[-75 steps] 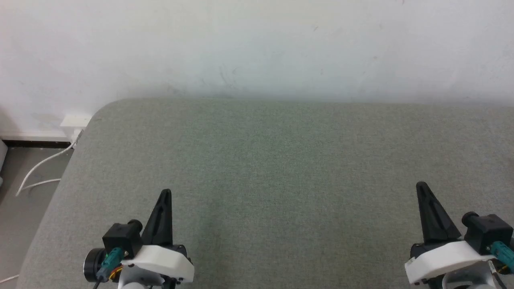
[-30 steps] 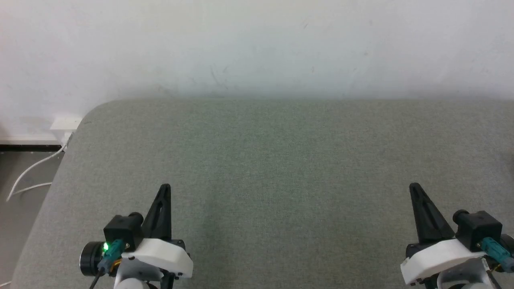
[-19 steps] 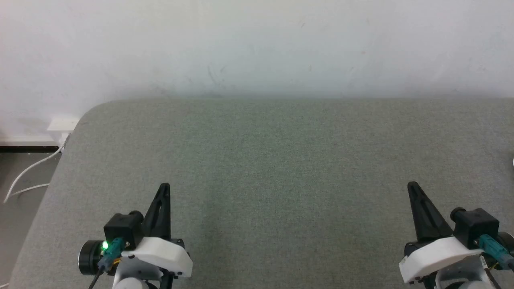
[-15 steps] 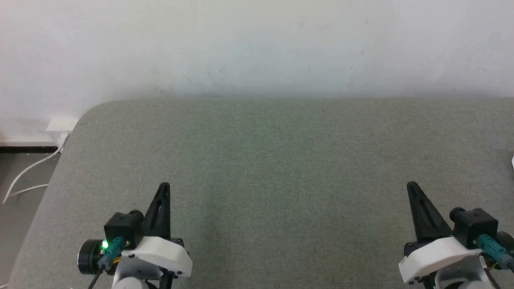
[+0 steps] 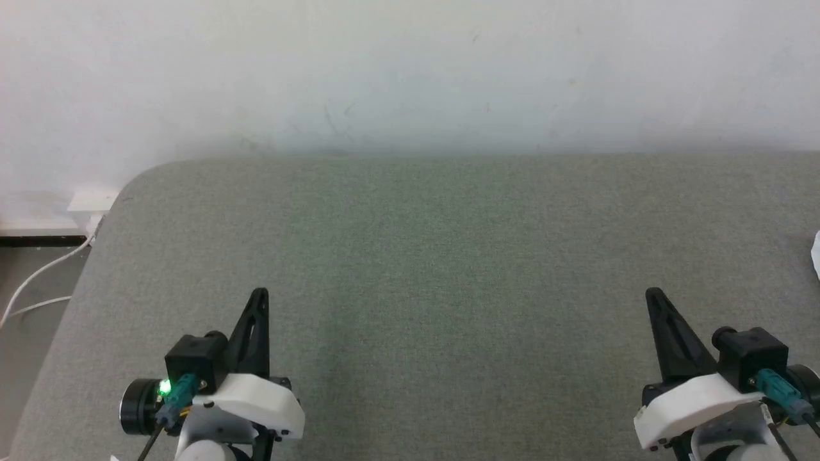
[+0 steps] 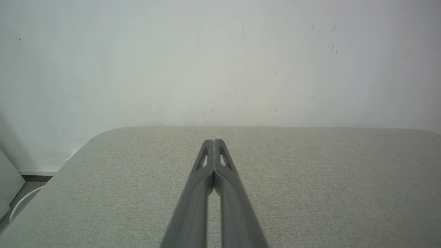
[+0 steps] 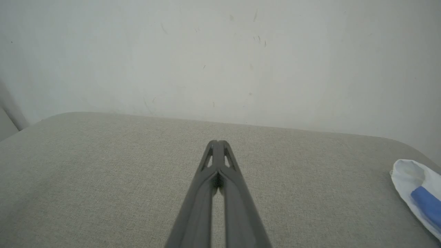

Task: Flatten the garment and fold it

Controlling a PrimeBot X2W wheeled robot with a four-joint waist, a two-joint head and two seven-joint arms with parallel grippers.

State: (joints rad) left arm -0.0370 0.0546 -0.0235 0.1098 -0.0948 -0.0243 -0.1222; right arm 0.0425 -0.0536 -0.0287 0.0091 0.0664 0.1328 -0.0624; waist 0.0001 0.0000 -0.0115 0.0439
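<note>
We found the two fingers of the left gripper (image 6: 214, 141) pressed together at their tips with nothing between them. The right gripper (image 7: 218, 142) was in the same closed, empty condition.

Ahead of both sets of fingers lay the grey-green padded surface (image 5: 448, 256), bare and flat from the fingertips to its far edge, giving wide room for travel forward and between the two arms. That far edge met the white wall (image 5: 410, 64). The far left corner (image 5: 138, 179) was rounded, and beyond the left edge the surface dropped to the floor (image 5: 25, 333), where a white cable (image 5: 38, 275) ran from a white wall box (image 5: 90, 200).

The garment (image 7: 410, 179) lay bunched at the right edge of the surface, white with a blue band (image 7: 427, 205), well apart from the right gripper and to its right. In the head view it appeared as a white sliver at the right border.

A green indicator (image 5: 164, 386) was lit on the left wrist module.

Both arms sat low at the near side, well apart, each with its fingers pointing toward the wall and nearly level along the surface.
</note>
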